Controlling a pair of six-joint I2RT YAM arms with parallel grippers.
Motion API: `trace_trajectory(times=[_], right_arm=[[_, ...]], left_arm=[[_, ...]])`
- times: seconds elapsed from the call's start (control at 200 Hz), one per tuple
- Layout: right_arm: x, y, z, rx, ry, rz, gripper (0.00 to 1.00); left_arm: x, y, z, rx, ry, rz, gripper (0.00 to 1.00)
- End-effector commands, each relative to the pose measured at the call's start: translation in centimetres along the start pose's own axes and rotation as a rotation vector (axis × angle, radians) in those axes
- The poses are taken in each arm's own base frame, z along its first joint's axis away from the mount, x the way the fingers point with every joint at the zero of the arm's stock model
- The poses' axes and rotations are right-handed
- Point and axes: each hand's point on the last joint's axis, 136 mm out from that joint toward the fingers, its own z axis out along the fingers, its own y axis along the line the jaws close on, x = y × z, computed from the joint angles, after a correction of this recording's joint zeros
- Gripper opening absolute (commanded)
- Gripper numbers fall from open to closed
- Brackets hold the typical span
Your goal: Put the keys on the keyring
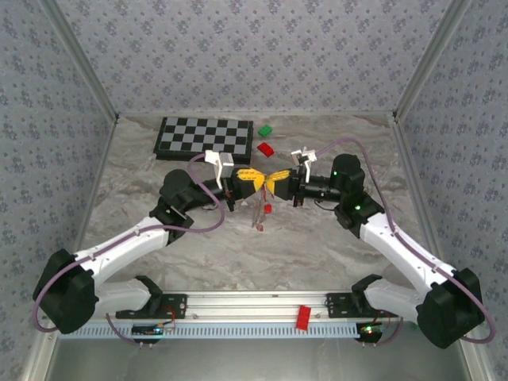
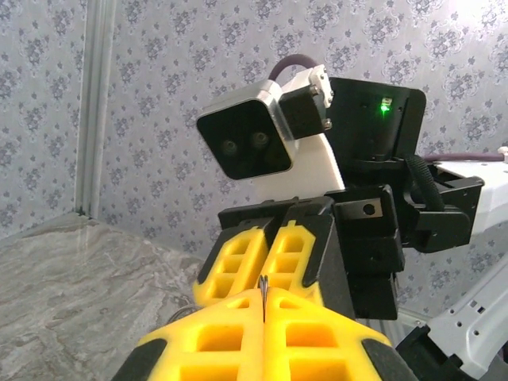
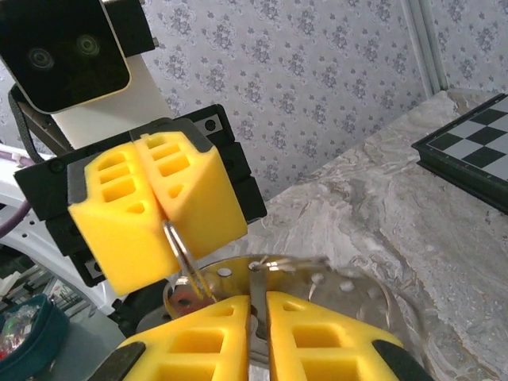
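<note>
Both grippers meet tip to tip above the table's middle. My left gripper (image 1: 256, 179) (image 2: 264, 305) is shut on the thin grey wire of the keyring (image 2: 263, 284) (image 3: 176, 242), which sticks out between its yellow fingers (image 3: 151, 210). My right gripper (image 1: 273, 182) (image 3: 259, 300) faces it, jaws nearly together on the flat metal shaft of a key (image 3: 257, 279). A red key head (image 3: 188, 298) hangs on the ring just below the left fingers. In the top view more keys (image 1: 261, 216) dangle under the two grippers, one red head (image 1: 267, 209) among them.
A checkered board (image 1: 205, 136) (image 3: 468, 155) lies at the back left. A green block (image 1: 264, 130) and a red block (image 1: 266, 148) sit beside it. Another red block (image 1: 302, 317) rests on the rail at the near edge, between the arm bases.
</note>
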Motion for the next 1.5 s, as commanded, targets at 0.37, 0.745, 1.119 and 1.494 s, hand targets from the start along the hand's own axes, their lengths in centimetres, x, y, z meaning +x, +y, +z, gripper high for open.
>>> trace_trajectory(times=[0.37, 0.745, 1.119, 1.494], right_arm=[[-0.3, -0.1, -1.8, 0.060, -0.049, -0.039, 0.26], [0.0, 0.7, -2.3, 0.036, -0.070, -0.050, 0.45], [1.7, 1.3, -0.6, 0.055, -0.007, -0.124, 0.48], [2.0, 0.3, -0.3, 0.180, -0.021, -0.217, 0.38]], left_arm=[[-2.6, -1.6, 0.0, 0.041, -0.075, 0.066, 0.00], [-2.6, -1.7, -0.1, 0.039, -0.073, 0.066, 0.00], [-2.8, -1.7, 0.0, 0.038, -0.074, 0.058, 0.00], [-3.0, -1.8, -0.1, 0.042, -0.077, 0.056, 0.00]])
